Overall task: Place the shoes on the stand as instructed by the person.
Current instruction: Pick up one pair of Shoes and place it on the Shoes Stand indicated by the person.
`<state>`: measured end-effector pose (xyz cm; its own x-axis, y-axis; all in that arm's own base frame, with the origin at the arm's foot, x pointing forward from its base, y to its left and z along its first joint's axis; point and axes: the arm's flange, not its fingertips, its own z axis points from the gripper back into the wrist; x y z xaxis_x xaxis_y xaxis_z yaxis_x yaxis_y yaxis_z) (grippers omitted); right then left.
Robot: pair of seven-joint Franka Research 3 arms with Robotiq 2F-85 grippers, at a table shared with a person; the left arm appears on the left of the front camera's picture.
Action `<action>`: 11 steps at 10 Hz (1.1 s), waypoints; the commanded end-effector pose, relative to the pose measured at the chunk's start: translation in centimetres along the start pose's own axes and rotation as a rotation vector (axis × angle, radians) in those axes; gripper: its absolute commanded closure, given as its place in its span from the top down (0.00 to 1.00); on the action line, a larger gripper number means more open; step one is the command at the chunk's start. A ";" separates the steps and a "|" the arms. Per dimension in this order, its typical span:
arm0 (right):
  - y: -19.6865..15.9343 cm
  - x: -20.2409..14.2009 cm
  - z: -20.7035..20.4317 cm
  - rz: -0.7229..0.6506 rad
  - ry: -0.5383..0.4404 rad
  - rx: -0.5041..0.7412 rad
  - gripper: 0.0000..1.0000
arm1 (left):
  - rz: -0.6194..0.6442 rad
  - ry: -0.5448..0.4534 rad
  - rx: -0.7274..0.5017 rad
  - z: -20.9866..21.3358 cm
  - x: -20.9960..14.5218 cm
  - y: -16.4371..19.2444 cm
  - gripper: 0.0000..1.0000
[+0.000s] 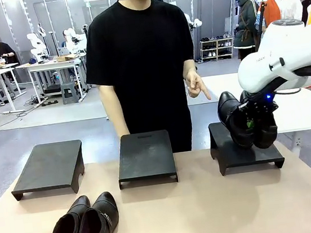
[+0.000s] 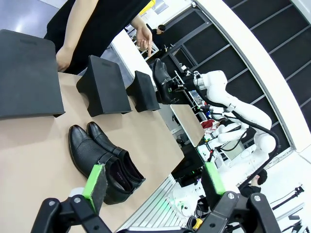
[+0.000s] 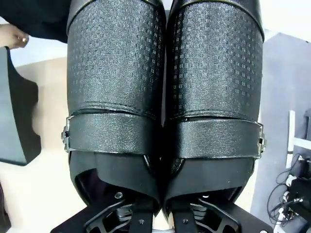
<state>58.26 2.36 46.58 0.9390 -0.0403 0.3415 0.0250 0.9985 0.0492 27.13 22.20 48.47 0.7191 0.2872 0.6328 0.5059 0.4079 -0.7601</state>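
Right end effector [image 1: 252, 123], clamped on one shoe pair [image 1: 232, 115], hangs apparently just above the right-hand stand [image 1: 231, 154]; next, lower and release.

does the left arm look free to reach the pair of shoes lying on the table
Probably yes: the left pincer is open and empty near the table pair, nothing lies between them, and the right pincer holds the other pair over at the right stand.

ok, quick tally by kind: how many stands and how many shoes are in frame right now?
stands: 3
shoes: 4 (2 on the table, 2 held in the right gripper)
total: 7
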 end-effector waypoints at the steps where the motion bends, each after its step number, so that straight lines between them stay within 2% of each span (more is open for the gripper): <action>1: -0.1 1.5 -0.8 0.019 -0.027 0.034 0.00 | -0.019 -0.001 -0.014 0.1 0.2 0.1 1.00; 11: -1.1 2.6 -4.7 -0.012 -0.020 0.055 0.00 | -0.019 -0.001 -0.014 0.1 0.2 0.1 1.00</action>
<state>61.48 1.86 42.05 0.9431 -0.0655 0.3259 0.0398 0.9956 0.0850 27.13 22.20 48.47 0.7192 0.2871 0.6327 0.5059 0.4078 -0.7601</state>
